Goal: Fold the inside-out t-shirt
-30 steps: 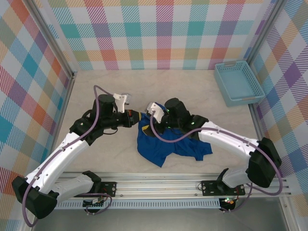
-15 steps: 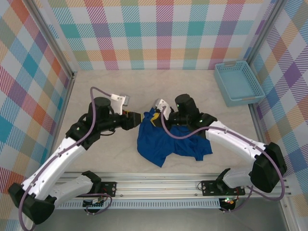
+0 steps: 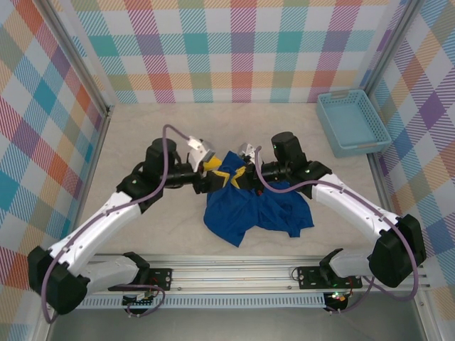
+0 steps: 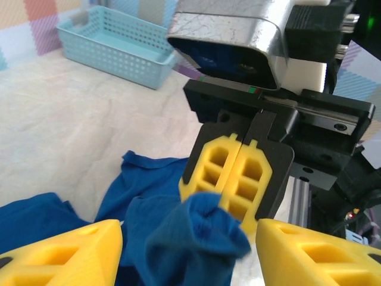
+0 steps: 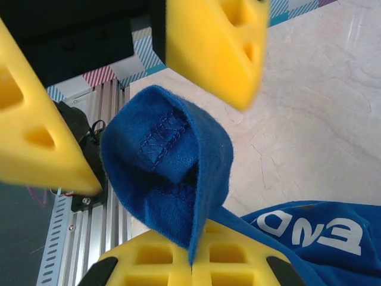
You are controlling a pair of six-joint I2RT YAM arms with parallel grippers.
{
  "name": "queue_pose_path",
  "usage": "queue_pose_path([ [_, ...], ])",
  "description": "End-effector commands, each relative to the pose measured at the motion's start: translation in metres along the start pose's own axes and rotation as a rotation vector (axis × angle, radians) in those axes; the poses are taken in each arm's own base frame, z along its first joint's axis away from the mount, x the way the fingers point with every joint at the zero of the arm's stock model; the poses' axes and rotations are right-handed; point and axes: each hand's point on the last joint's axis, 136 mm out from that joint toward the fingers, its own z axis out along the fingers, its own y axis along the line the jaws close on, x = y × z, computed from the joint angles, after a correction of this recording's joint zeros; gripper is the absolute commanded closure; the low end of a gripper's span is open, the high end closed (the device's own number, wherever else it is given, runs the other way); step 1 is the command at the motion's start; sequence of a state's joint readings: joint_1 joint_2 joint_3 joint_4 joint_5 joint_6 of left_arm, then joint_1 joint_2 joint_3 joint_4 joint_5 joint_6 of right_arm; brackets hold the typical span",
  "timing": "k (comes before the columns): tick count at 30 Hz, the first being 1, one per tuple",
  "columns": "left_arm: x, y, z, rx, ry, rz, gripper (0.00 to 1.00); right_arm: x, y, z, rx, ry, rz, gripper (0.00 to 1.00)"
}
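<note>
- Top external view: the inside-out t-shirt (image 3: 249,209) lies crumpled on the table (image 3: 142,128), near its front edge and between the two arms. Its upper edge is lifted up to the two grippers.
- The left gripper (image 3: 212,175) and the right gripper (image 3: 240,174) face each other just above that raised edge, almost touching.
- Left wrist view: the left gripper (image 4: 189,232) is spread wide, one yellow finger (image 4: 65,253) on each side of a bunched blue fold (image 4: 193,235). It grips nothing.
- Opposite it, the right gripper (image 4: 233,185) is clenched, with the fold hanging from its tip.
- Right wrist view: the right gripper (image 5: 191,253) pinches a stitched hem loop (image 5: 172,161) between pressed-together pads. White lettering (image 5: 309,232) shows on the cloth lying below.
- A light-blue basket (image 3: 329,124) sits at the table's far right, well apart from the shirt.
</note>
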State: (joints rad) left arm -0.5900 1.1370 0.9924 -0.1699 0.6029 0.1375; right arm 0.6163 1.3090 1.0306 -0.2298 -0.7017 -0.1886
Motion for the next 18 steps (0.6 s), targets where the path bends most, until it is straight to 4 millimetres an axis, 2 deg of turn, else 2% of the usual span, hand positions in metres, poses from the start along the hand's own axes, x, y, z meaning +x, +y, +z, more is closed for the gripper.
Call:
queue_pose_path([
  [1,-0.010,-0.023,0.003,0.101,-0.005,0.049,0.43,-0.011,0.009,-0.004,-0.035,-0.023,-0.033,1.00],
  [3,-0.008,-0.022,0.004,0.098,0.003,0.040,0.47,-0.011,0.008,-0.004,-0.027,-0.023,-0.035,1.00],
  [5,-0.007,-0.019,0.002,0.074,0.008,0.033,0.47,-0.011,0.008,-0.005,-0.019,-0.023,-0.038,1.00],
  [9,-0.001,-0.019,-0.006,0.043,0.008,0.047,0.37,-0.012,0.008,-0.006,-0.017,-0.022,-0.042,1.00],
  [12,0.012,-0.016,-0.008,0.019,0.034,0.054,0.34,-0.012,0.009,-0.006,-0.021,-0.021,-0.040,1.00],
  [16,0.018,-0.009,-0.008,-0.003,0.049,0.040,0.38,-0.013,0.009,-0.007,-0.018,-0.022,-0.046,1.00],
  [18,0.018,-0.012,-0.006,0.027,0.056,0.033,0.47,-0.013,0.009,-0.007,-0.016,-0.022,-0.047,1.00],
])
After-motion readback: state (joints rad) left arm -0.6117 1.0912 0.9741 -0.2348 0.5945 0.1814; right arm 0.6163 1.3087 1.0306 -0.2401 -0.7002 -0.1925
